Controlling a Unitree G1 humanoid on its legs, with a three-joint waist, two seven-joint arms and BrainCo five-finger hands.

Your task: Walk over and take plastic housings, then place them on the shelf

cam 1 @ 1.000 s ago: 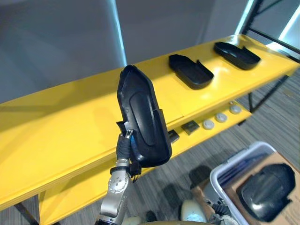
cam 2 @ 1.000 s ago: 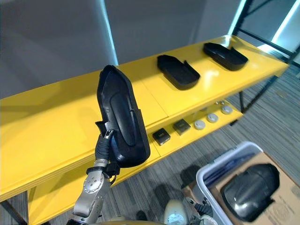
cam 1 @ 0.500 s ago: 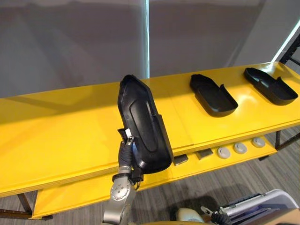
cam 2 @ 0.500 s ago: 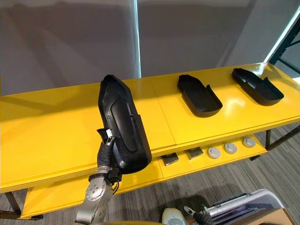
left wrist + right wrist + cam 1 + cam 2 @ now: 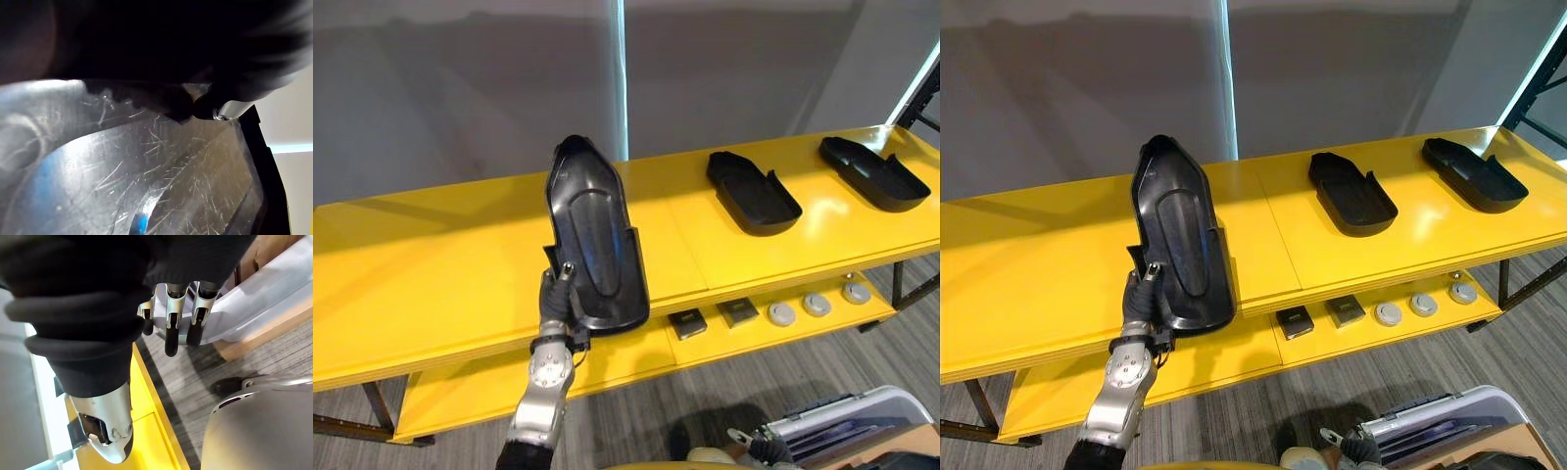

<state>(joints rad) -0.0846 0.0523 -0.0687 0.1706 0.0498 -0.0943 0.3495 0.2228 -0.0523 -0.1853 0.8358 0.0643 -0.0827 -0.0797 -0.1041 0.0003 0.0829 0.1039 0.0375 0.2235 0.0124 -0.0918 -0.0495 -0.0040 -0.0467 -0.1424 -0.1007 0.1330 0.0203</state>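
Left eye view has the left hand (image 5: 558,292) clamped on the lower end of a long black moulded plastic housing (image 5: 592,235), which stands nearly upright with its hollow side toward the camera, over the front edge of the long yellow shelf (image 5: 421,264). Whether it touches the board I cannot tell. The main risk, as I judge it, is the narrow end grip. If the tall shell is tipped down fast it could twist in the fingers, or catch the shelf lip and slide off toward the floor. Two more black plastic housings (image 5: 753,190) (image 5: 872,172) lie hollow side up, well apart to the right, so there is ample free board. On the lower yellow shelf board (image 5: 607,357) sit small dark square parts (image 5: 686,322) and round grey discs (image 5: 782,313). A pale grey plastic crate (image 5: 847,423) stands on the floor; what is in it I cannot make out. The right hand (image 5: 172,318) hangs with relaxed fingers, holding nothing.
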